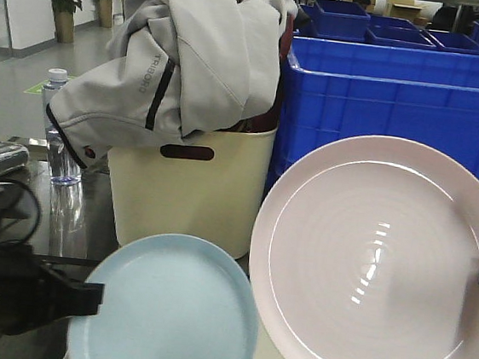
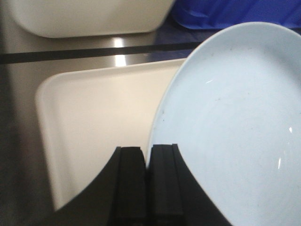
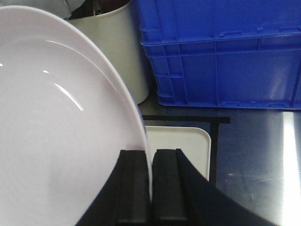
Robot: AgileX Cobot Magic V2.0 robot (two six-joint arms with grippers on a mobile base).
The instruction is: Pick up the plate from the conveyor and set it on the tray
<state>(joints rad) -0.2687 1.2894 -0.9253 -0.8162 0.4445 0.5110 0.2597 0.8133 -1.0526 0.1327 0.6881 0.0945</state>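
Right end effector on glossy pale-pink plate, faint concentric rings

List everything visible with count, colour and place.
round glossy pink plate: 1, pale pink, right side.
round glossy blue plate: 1, pale blue, left side.
flat rectangular plastic tray: 1, cream, beneath plates.
tall plastic tub: 1, cream, behind plates.
fabric jacket: 1, grey, draped over tub.
plastic crates: several, blue, rear right.
clear water bottle: 1, colourless, beside tub.
left pincer: 1, black, shut on blue plate.
right pincer: 1, black, shut on pink plate.
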